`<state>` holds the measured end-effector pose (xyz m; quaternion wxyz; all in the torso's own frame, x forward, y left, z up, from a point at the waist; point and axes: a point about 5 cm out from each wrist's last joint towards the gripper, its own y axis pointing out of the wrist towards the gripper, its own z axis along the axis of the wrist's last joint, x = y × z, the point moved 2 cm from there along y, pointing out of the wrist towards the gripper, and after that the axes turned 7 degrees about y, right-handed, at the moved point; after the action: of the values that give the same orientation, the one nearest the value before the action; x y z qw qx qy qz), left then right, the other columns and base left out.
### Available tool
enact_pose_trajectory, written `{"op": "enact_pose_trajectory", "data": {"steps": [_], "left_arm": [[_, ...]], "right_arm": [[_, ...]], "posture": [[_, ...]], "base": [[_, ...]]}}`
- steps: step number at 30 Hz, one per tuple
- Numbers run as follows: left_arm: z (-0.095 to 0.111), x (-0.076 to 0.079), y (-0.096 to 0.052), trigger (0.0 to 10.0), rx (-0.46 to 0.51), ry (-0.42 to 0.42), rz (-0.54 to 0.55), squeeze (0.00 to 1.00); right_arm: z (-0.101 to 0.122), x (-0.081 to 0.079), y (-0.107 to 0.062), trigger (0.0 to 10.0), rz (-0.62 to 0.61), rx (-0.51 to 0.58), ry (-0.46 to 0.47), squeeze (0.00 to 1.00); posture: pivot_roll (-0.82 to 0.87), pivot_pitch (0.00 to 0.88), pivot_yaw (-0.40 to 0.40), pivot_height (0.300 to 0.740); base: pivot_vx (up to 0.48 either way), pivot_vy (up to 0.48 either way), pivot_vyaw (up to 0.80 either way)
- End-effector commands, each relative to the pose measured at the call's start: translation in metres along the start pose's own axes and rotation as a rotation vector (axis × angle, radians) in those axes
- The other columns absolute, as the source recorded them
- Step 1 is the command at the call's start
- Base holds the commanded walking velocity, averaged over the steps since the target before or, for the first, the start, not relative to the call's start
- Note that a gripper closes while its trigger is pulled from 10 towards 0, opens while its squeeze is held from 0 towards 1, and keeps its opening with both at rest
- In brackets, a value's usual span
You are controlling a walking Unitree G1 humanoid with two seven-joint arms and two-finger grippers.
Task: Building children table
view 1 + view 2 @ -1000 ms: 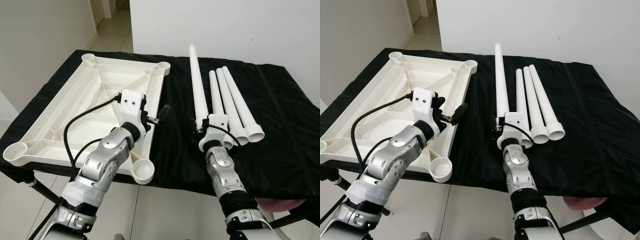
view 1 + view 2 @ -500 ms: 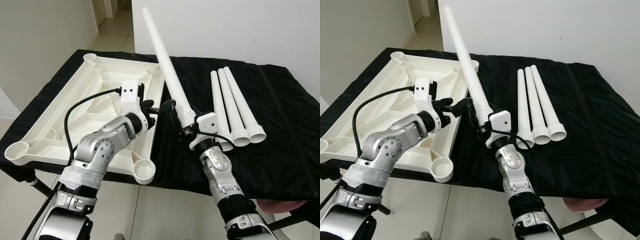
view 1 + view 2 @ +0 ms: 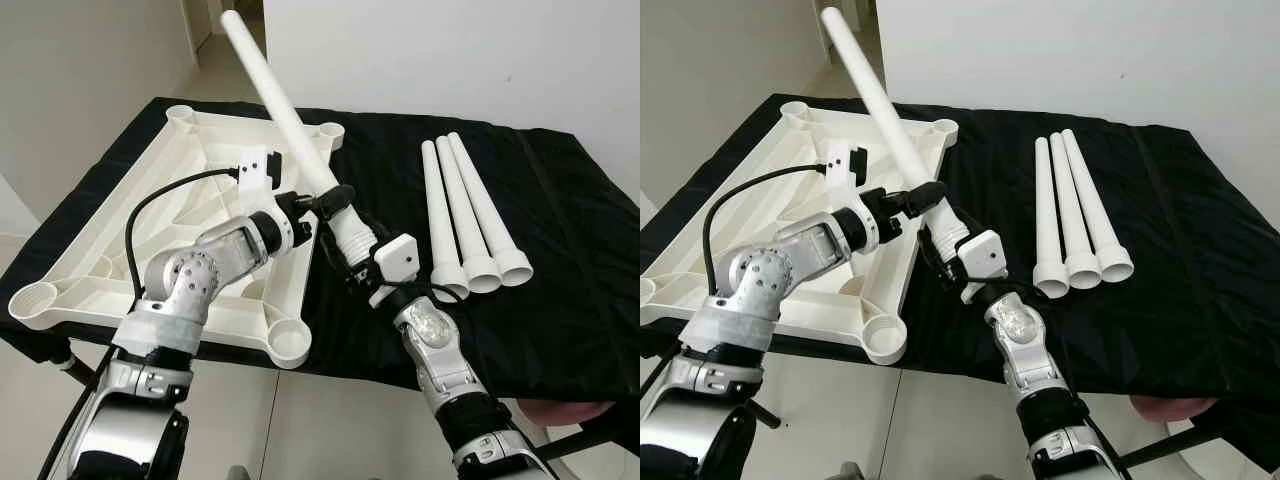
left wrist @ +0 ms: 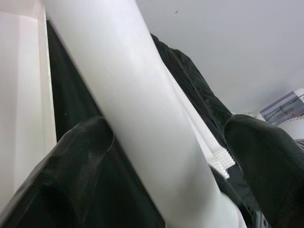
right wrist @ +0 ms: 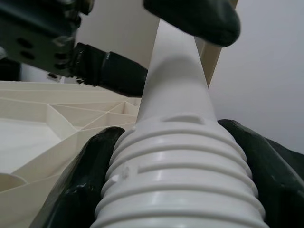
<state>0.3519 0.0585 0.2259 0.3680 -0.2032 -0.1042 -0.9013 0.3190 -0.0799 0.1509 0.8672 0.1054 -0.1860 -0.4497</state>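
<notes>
Between both end effectors' fingers, right (image 3: 350, 262) and left (image 3: 318, 203): tilted leg (image 3: 283, 110).

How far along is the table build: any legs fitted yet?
None fitted yet. The tabletop lies underside up on the black-draped table, and the corner sockets in view are empty. In hand: the right gripper holds one leg by its threaded end, raised and tilted over the tabletop, with the left gripper around its shaft. Left: three legs lying side by side.
</notes>
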Motion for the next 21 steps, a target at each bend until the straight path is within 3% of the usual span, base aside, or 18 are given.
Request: {"op": "enact_pose_trajectory", "data": {"steps": [1,10,15,18,21], "left_arm": [[0.008,0.017,-0.002,10.0,0.031,-0.004,-0.281,0.00],[0.021,0.008,-0.001,10.0,0.046,-0.022,-0.248,0.00],[0.043,-0.005,-0.004,10.0,0.068,-0.006,-0.188,0.00],[0.043,-0.005,-0.004,10.0,0.068,-0.006,-0.188,0.00],[0.050,-0.009,-0.004,10.0,0.071,-0.029,-0.173,0.00]], "right_arm": [[0.006,-0.006,-0.001,10.0,0.032,0.040,-0.063,0.00],[0.006,-0.008,-0.010,10.0,0.017,0.058,-0.147,0.00],[0.003,-0.006,-0.031,10.0,-0.043,0.058,-0.214,0.00],[0.003,-0.006,-0.031,10.0,-0.043,0.058,-0.214,0.00],[0.003,-0.011,-0.037,10.0,-0.008,0.064,-0.276,0.00]], "posture": [[-0.05,0.000,0.016,0.740],[-0.05,0.000,0.014,0.740],[-0.05,0.000,0.018,0.740],[-0.05,0.000,0.018,0.740],[-0.05,0.000,0.019,0.740]], "base": [[0.000,0.000,0.00],[0.000,0.000,0.00],[0.000,0.000,0.00],[0.000,0.000,0.00],[0.000,0.000,0.00]]}}
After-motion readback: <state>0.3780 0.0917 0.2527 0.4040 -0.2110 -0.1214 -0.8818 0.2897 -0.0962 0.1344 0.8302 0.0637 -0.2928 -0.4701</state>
